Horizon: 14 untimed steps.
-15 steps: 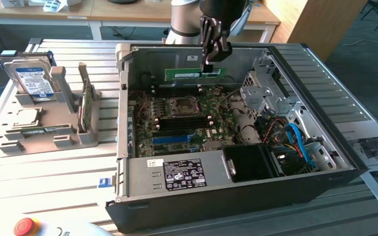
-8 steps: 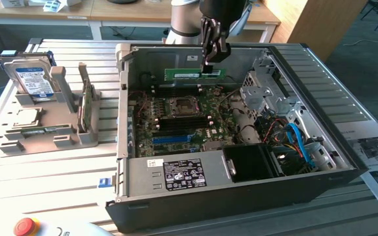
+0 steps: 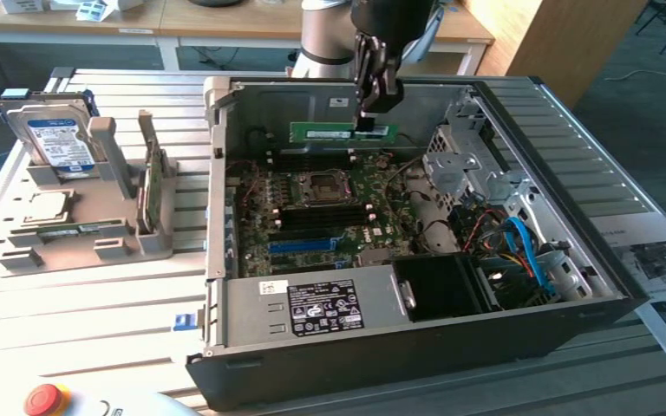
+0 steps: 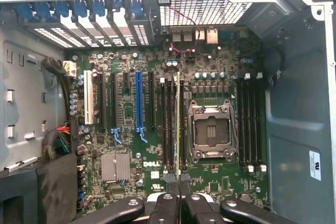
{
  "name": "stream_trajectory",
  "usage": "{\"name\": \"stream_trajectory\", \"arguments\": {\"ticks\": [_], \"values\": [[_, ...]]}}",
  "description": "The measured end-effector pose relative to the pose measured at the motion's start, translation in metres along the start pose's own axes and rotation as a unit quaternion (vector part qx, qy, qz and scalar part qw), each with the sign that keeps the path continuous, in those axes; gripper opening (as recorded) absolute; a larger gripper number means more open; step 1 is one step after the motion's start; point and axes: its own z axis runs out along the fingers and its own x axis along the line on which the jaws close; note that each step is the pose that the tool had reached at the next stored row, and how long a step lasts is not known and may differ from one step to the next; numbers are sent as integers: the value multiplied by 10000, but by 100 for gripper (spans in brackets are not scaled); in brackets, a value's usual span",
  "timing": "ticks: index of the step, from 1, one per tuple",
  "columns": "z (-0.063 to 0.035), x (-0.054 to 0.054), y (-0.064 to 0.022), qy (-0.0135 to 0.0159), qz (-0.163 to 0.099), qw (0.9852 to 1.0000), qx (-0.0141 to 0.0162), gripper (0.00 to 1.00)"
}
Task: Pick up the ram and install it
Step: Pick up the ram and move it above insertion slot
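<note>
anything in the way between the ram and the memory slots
Nothing visible does. The pincer holds the ram edge-down over the black memory slots beside the CPU socket, with no cable crossing them.

The gripper (image 4: pixel 178 204) pinches the ram (image 4: pixel 178 129), seen edge-on as a thin strip. It hangs over the motherboard's (image 4: pixel 126 182) dark memory slots (image 4: pixel 167 124) beside the CPU socket (image 4: pixel 211 132), not touching any.

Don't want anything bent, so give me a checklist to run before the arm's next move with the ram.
1. Gripper shut on the ram: ok.
2. Case open above the motherboard: ok.
3. Ram parallel to the memory slots beside the CPU socket: ok.
4. Ram seated in a slot: not ok, it hangs above the motherboard.
5. Slot beneath the ram empty: ok.
</note>
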Motion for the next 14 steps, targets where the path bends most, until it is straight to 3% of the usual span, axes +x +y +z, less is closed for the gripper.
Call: {"name": "stream_trajectory", "arguments": {"ticks": [14], "values": [[173, 2, 21, -2, 118, 9999, 0, 12]]}}
